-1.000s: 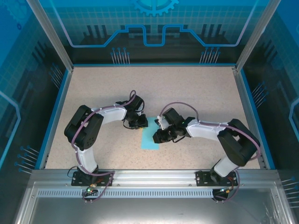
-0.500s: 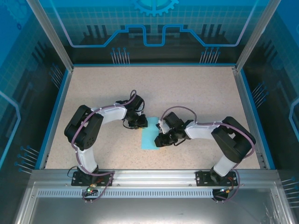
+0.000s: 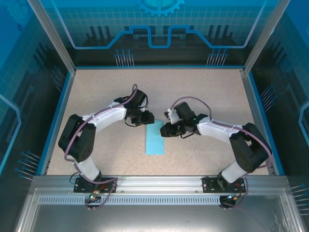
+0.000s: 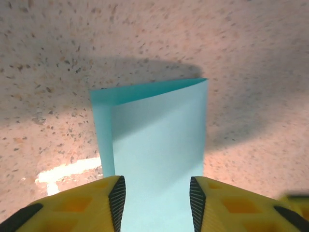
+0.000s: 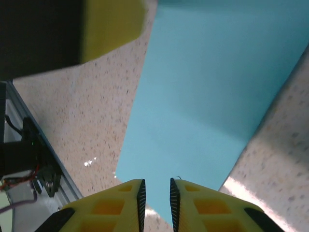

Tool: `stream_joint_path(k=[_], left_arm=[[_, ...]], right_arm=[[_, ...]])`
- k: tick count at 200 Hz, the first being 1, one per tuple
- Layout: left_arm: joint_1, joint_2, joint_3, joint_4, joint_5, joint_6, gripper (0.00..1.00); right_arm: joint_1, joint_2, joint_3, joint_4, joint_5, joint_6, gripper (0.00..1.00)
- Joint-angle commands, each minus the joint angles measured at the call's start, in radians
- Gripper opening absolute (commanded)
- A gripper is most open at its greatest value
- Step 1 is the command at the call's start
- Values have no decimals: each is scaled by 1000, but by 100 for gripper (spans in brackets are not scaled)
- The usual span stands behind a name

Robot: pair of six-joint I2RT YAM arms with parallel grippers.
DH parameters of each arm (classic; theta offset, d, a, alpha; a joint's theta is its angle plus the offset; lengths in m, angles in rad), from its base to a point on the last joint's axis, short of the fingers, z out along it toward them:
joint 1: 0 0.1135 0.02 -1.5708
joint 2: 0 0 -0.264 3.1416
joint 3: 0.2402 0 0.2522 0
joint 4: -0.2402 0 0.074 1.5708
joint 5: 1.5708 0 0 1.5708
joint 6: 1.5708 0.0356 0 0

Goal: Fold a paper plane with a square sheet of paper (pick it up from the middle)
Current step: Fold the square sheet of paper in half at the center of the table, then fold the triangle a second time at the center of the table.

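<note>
The square sheet of paper (image 3: pixel 155 140) lay folded in half near the middle of the tabletop (image 3: pixel 203 92) as a narrow strip running 12 to 6 o'clock, its top layer slightly offset from the one beneath. The left tool (image 3: pixel 147 118) hung at the strip's 11 o'clock corner, released, with its pads (image 4: pixel 117 195) well apart and paper showing between them. The right tool (image 3: pixel 166 129) sat at the 1 o'clock corner with only a slim gap between its fingers (image 5: pixel 140 193) – whether it pinched the paper I could not tell.
</note>
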Motion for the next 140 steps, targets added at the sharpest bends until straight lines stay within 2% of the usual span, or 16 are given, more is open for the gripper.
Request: stream_joint_path(k=[1, 33, 105, 140], left_arm=[[6, -88, 10, -104, -45, 14, 48], [-1, -221, -114, -82, -34, -59, 56], [-87, -472, -432, 61, -2, -279, 57], [-149, -535, -510, 124, -16, -358, 56]], right_arm=[[-35, 75, 72, 9, -22, -23, 24], [-44, 179, 162, -16, -28, -64, 26], [-61, 320, 236, 1, -9, -91, 26], [-66, 365, 266, -5, 4, -95, 25]])
